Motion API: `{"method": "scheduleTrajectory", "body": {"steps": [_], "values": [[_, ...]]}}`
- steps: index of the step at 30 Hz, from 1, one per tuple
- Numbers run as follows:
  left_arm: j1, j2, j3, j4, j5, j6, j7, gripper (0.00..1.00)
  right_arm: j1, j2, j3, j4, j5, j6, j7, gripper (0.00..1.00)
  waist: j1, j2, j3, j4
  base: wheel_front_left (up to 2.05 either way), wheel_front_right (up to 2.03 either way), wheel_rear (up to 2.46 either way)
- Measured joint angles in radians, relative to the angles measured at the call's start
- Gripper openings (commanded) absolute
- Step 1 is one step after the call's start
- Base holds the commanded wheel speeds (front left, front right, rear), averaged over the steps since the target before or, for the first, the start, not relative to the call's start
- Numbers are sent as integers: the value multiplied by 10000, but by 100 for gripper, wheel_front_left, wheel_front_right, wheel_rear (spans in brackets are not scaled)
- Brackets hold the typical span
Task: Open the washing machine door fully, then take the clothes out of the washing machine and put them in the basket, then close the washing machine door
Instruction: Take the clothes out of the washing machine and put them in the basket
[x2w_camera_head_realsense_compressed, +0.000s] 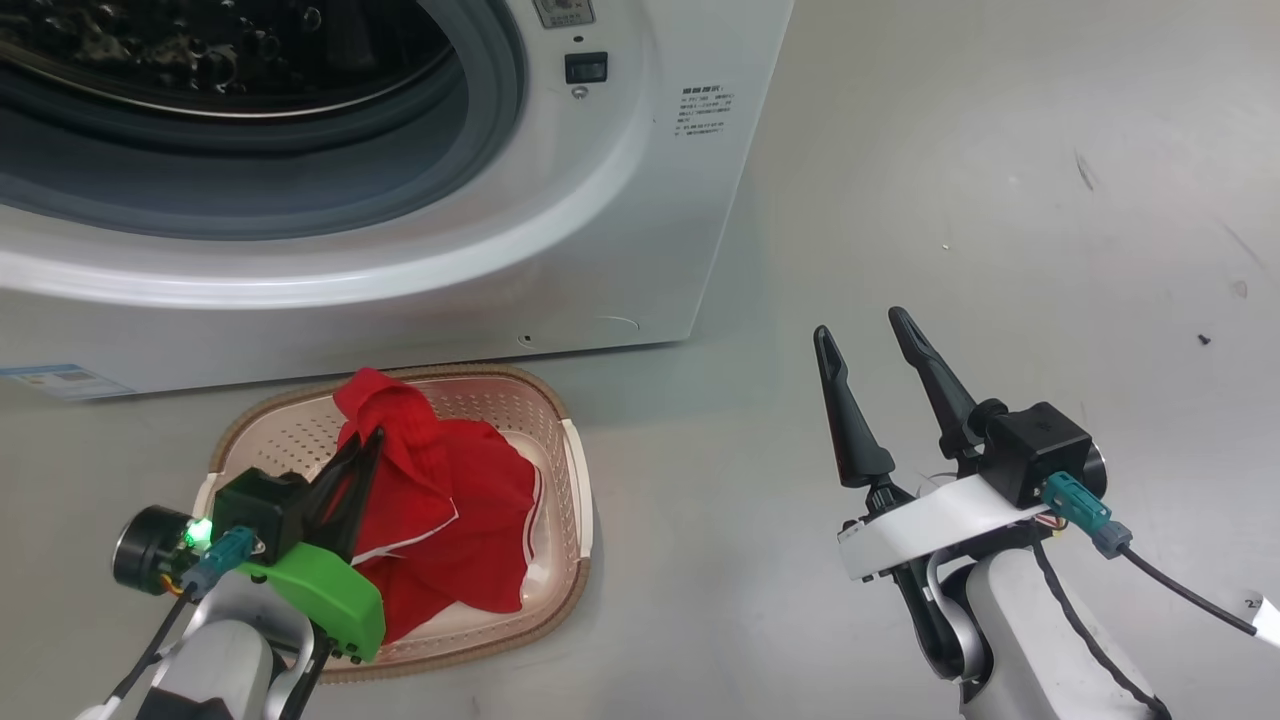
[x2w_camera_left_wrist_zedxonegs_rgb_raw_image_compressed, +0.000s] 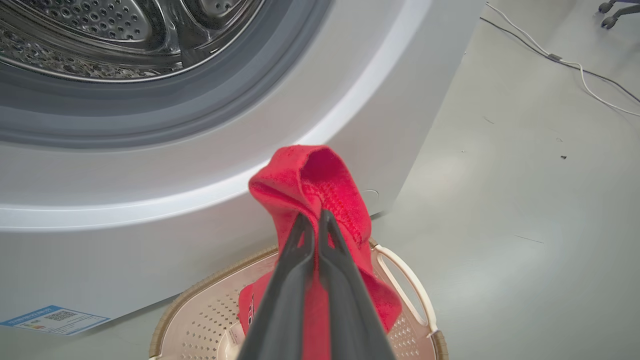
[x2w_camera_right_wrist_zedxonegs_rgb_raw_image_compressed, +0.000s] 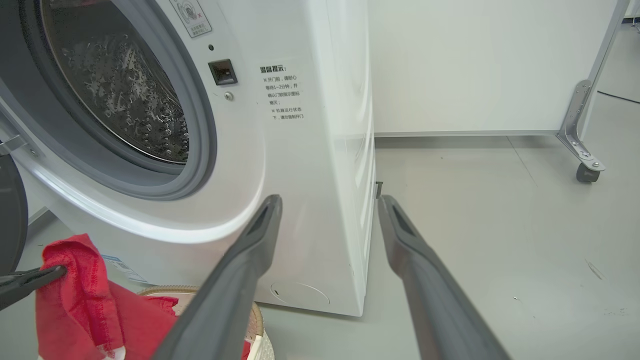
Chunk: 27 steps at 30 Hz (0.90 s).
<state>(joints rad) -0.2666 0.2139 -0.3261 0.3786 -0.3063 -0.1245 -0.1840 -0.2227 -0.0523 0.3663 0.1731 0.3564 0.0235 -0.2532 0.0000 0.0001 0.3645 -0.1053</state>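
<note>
Pinching a raised fold of the red clothes (x2w_camera_head_realsense_compressed: 450, 500), left gripper (x2w_camera_head_realsense_compressed: 372, 440) stands clenched over the basket (x2w_camera_head_realsense_compressed: 573, 470); rest of the fabric heaped inside it. Basket sits on the floor (x2w_camera_head_realsense_compressed: 900, 150) just before the washing machine (x2w_camera_head_realsense_compressed: 620, 200), drum mouth open. Right gripper (x2w_camera_head_realsense_compressed: 860, 325) — jaws spread wide, holding nothing — hangs above the floor, well apart.

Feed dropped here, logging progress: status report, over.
Left gripper shut on the clothes, one fold held up, rest lying in the basket. Right gripper open, empty, right of the basket. Nothing in the way.
</note>
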Motion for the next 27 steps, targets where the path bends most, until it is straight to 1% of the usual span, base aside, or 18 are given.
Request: {"method": "scheduleTrajectory", "body": {"steps": [5, 7, 10, 20, 27], "values": [[-55, -2, -150, 412, 17, -8, 173, 0, -94, -2, 0, -50, 0, -13, 0, 100, 0, 0, 305, -122, 0, 0, 0], [-196, -4, -234, 594, 17, -10, 249, 0, -197, -2, -6, -81, -2, -81, 0, 100, 0, 0, 428, -165, 0, 0, 0], [-476, -8, -288, 800, 17, -10, 330, 0, -240, -2, -4, -115, -42, -84, 0, 100, 0, 0, 618, -222, 0, 0, 0], [-1033, 2, -297, 1724, -35, -10, 510, 0, -406, -6, -25, -228, -270, -176, 0, 100, 0, 0, 1314, -365, 0, 0, 0], [-1447, 13, -291, 2679, -190, -10, 598, 0, -546, -6, -259, -284, -533, -192, 0, 100, 0, 0, 1825, -372, 0, 0, 0]]}}
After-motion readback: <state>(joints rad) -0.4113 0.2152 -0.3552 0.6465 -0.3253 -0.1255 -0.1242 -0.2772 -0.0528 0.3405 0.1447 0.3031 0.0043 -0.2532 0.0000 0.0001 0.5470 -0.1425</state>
